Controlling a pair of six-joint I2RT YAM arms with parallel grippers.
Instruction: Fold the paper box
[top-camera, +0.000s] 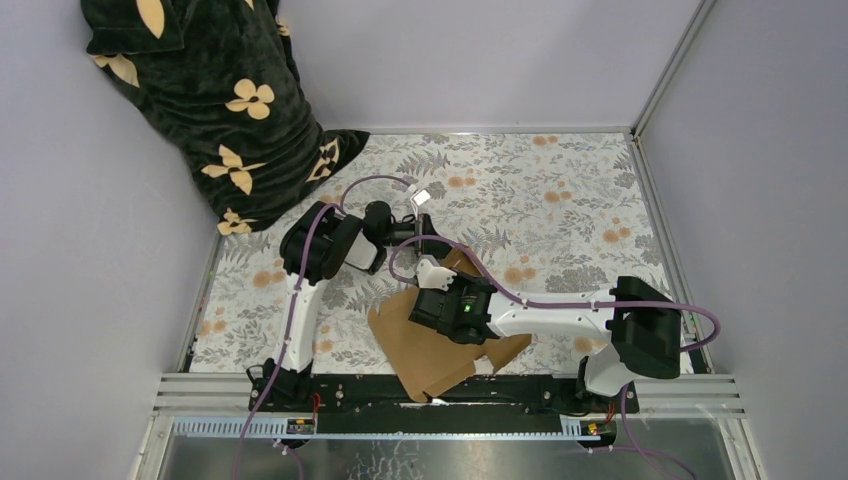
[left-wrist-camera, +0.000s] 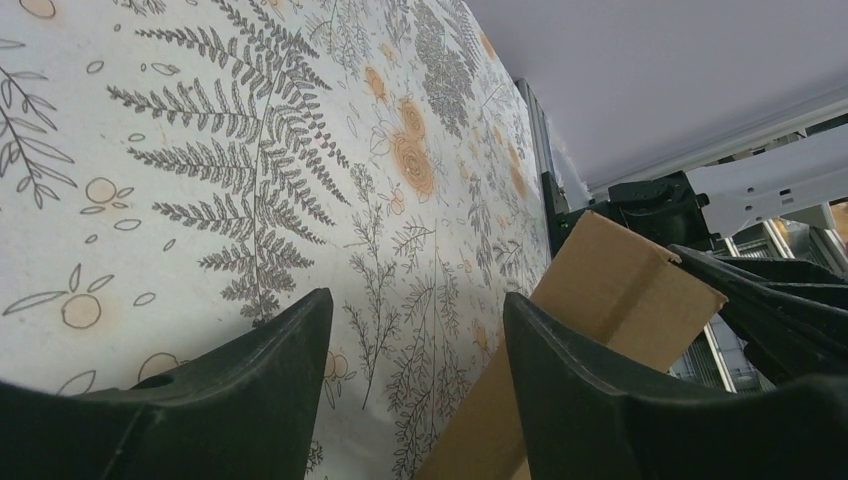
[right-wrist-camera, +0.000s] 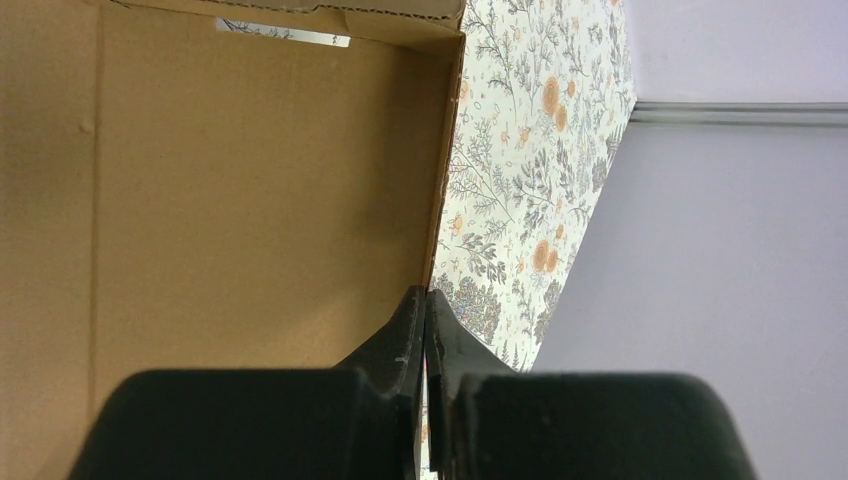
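Note:
The paper box (top-camera: 430, 352) is a brown cardboard sheet lying near the front middle of the table, with one flap raised. My right gripper (top-camera: 442, 292) is over its far part. In the right wrist view its jaws (right-wrist-camera: 428, 296) are shut on the edge of the raised flap (right-wrist-camera: 250, 200). My left gripper (top-camera: 424, 238) is just beyond the box, low over the floral cloth. In the left wrist view it (left-wrist-camera: 415, 302) is part open, and the raised flap (left-wrist-camera: 620, 280) shows behind its right finger (left-wrist-camera: 560, 350) and partly between the fingers.
A floral tablecloth (top-camera: 560, 200) covers the table. A dark blanket with yellow flowers (top-camera: 220, 100) is heaped in the back left corner. Grey walls close in the left, back and right. A metal rail (top-camera: 450, 392) runs along the near edge.

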